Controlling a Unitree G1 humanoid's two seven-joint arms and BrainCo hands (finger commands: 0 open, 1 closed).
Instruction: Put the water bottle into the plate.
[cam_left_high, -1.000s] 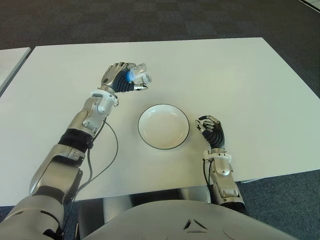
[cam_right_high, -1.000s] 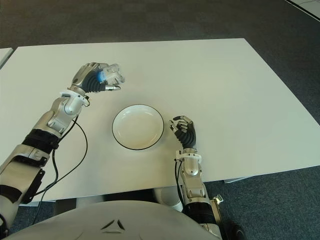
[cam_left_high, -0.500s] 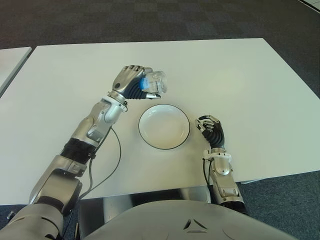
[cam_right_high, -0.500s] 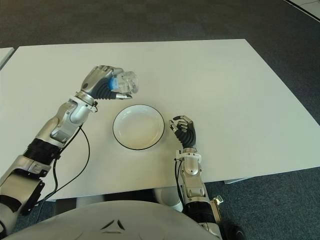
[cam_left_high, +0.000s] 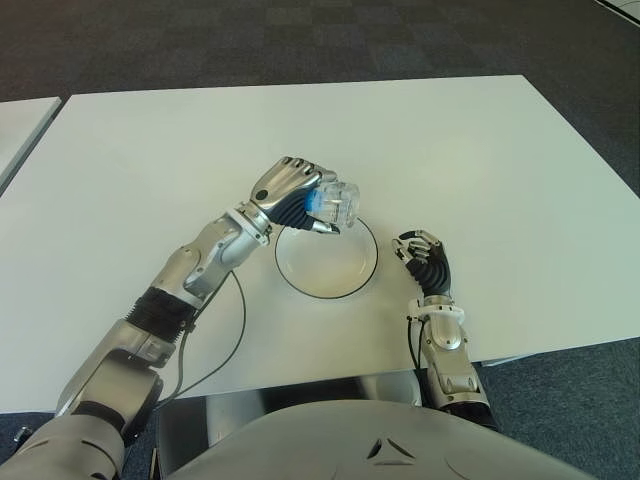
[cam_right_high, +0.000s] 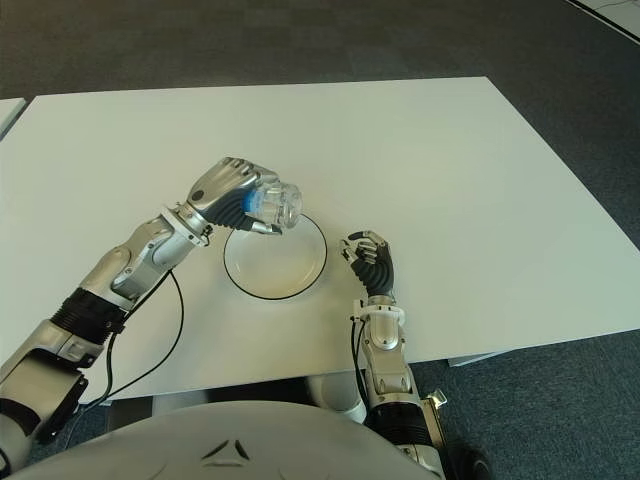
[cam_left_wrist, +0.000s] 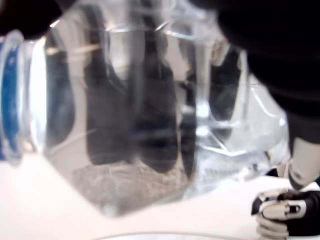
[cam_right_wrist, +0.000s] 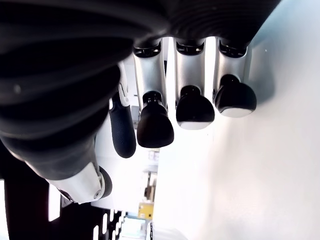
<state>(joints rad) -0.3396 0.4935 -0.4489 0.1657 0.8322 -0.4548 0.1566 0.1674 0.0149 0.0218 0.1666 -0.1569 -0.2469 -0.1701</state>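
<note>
On your left, the left hand (cam_left_high: 290, 190) has its fingers wrapped around the water bottle (cam_left_high: 335, 203), a clear bottle with a blue band, which lies tilted on its side in the grip and sticks out toward the right. You can see it held in the air over the far rim of the plate (cam_left_high: 345, 275), a white dish with a dark edge on the white table (cam_left_high: 480, 160). Right of the plate shows the right hand (cam_left_high: 425, 262), its fingers loosely curled, holding nothing.
</note>
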